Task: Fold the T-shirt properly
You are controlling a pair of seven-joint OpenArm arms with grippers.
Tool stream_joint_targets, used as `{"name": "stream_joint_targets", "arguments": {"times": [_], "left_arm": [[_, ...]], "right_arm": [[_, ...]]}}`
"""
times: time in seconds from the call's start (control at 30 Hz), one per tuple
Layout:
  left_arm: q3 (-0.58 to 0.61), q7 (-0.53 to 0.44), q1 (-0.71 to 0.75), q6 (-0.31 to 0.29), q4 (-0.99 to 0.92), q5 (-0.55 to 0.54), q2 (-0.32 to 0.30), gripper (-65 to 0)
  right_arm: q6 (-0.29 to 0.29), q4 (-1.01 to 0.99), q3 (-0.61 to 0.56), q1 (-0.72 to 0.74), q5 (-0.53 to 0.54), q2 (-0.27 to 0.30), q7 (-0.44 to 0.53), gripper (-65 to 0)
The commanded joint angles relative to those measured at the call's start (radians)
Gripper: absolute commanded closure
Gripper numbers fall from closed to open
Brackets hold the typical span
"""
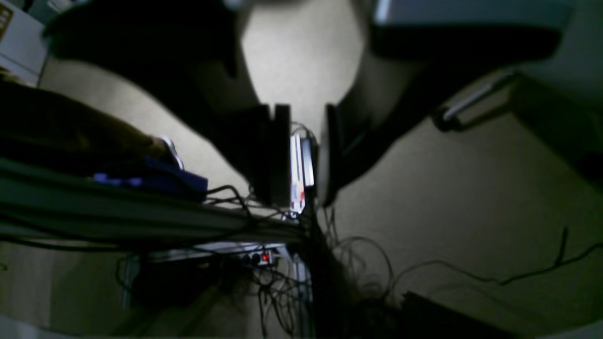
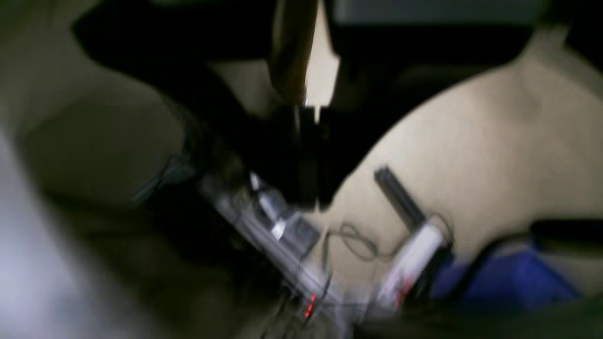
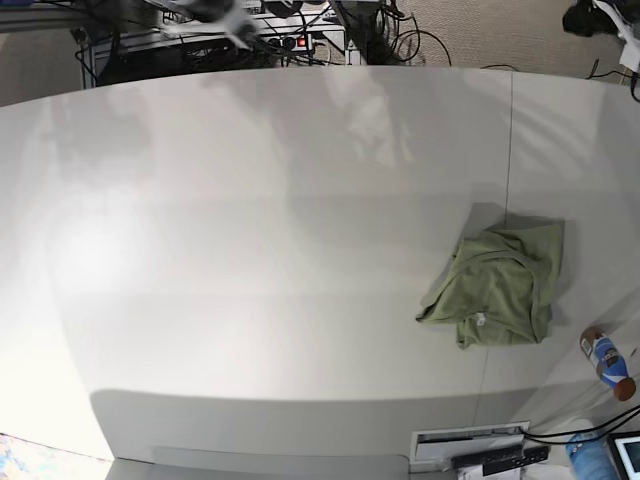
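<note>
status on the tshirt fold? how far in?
Done: nothing that looks like a fold. The T-shirt lies crumpled in a loose heap on the white table, near its right edge in the base view. In hand: nothing; no gripper shows over the table, and both wrist cameras see floor and cables, no cloth. Left: spreading it flat and all the folding.

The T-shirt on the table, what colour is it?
Plain olive green, no print. The T-shirt shows best in the base view.
</note>
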Motion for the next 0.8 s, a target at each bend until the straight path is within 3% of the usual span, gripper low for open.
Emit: {"name": "stream_joint_targets", "arguments": {"times": [0.0,0.27,0.4,0.67,0.77], "left_arm": [[-0.011,-0.011,0.014,-0.001,0.008,-0.014,-0.012,-10.4],[-0.01,-0.011,0.022,-0.001,0.008,0.03,-0.005,-10.4],[-0.008,0.0,0.06,-0.001,0.008,0.038,0.039,-10.4],[0.023,-0.01,0.069,-0.001,-0.089,0.125,0.073,-10.4],[0.078,-0.088,0.066,-0.001,-0.173,0.148,0.071,-10.4]], "right_arm": [[0.004,0.028,0.027,0.018,0.042,-0.003,0.054,0.0],[0.005,0.029,0.283,0.011,0.183,-0.003,-0.013,0.0],[0.006,0.029,0.388,-0.061,0.221,0.011,-0.014,0.0],[0.005,0.003,0.471,-0.212,0.22,0.032,-0.007,0.0],[0.006,-0.06,0.47,-0.235,0.22,0.032,-0.006,0.0]]}}
